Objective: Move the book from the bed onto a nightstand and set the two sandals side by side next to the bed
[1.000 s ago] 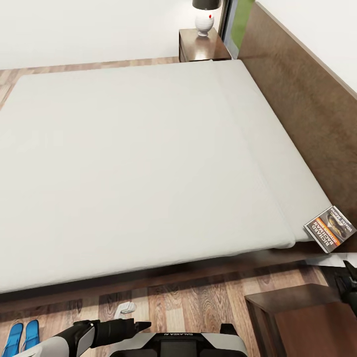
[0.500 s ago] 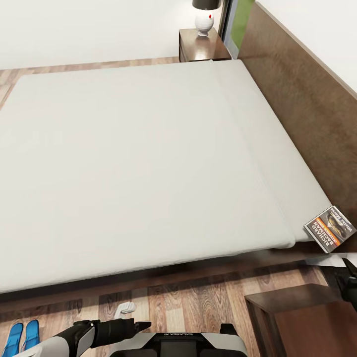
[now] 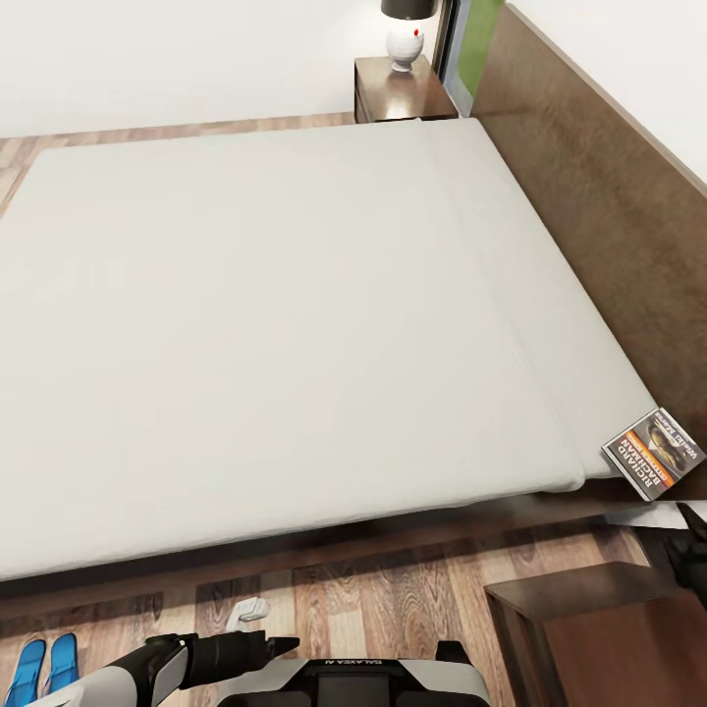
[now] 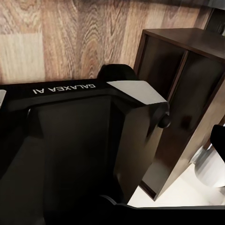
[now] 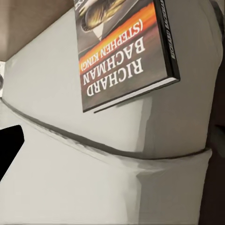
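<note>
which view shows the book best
The right wrist view: the book is large there, cover lettering readable, lying at the mattress edge. The head view shows the book small at the bed's near right corner. The left wrist view faces the floor and a nightstand.

At the lower left of the head view we see our left arm [image 3: 167,663] lying level, its dark forearm pointing right over our chest. Our right arm [image 3: 692,560] pokes in at the right edge, dark and partly cut off.
</note>
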Available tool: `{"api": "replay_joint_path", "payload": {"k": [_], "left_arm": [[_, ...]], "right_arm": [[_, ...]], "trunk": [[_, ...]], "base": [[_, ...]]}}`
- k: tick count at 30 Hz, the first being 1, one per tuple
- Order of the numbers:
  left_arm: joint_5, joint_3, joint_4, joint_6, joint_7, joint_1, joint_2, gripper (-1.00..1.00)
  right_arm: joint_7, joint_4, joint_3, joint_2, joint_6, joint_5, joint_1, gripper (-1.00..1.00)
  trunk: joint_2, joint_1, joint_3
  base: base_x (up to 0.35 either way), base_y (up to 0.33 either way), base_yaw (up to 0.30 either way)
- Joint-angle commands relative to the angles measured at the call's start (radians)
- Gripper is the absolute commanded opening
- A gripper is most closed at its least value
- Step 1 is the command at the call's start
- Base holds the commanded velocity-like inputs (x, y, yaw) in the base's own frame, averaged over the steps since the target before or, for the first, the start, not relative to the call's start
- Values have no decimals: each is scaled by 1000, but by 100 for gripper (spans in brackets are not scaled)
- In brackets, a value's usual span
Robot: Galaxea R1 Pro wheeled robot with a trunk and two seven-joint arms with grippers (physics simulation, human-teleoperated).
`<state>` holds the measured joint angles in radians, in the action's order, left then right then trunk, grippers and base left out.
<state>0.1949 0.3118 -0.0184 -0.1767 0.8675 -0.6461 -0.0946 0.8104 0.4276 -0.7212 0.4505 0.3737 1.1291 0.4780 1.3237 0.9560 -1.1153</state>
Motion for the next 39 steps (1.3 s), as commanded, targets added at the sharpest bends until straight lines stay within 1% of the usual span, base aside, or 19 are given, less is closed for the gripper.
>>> {"api": "replay_joint_path", "payload": {"k": [1,5,12,20,24,39], "left_arm": [[8,9,-2,-9,4,0,0,100],[8,9,-2,-9,4,0,0,100],[8,9,-2,-9,4,0,1,100],[8,9,-2,-9,4,0,1,100],[8,9,-2,-9,4,0,1,100],[6,10,-2,-9,4,0,0,100]], "right_arm": [[2,5,-2,-3,22,7,1,100],[5,10,-1,-5,60,7,1,100],[9,11,-1,-6,73,7,1,100],[9,12,-1,-6,76,6,1,100],[9,14,-1,-6,76,6,1,100],[7,17,-1,-6,76,6,1,100]], "trunk": [[0,0,0],[0,0,0],[0,0,0],[0,0,0],[28,15,-13],[28,15,-13]], "base": [[0,0,0],[0,0,0],[0,0,0],[0,0,0],[0,0,0],[0,0,0]]}}
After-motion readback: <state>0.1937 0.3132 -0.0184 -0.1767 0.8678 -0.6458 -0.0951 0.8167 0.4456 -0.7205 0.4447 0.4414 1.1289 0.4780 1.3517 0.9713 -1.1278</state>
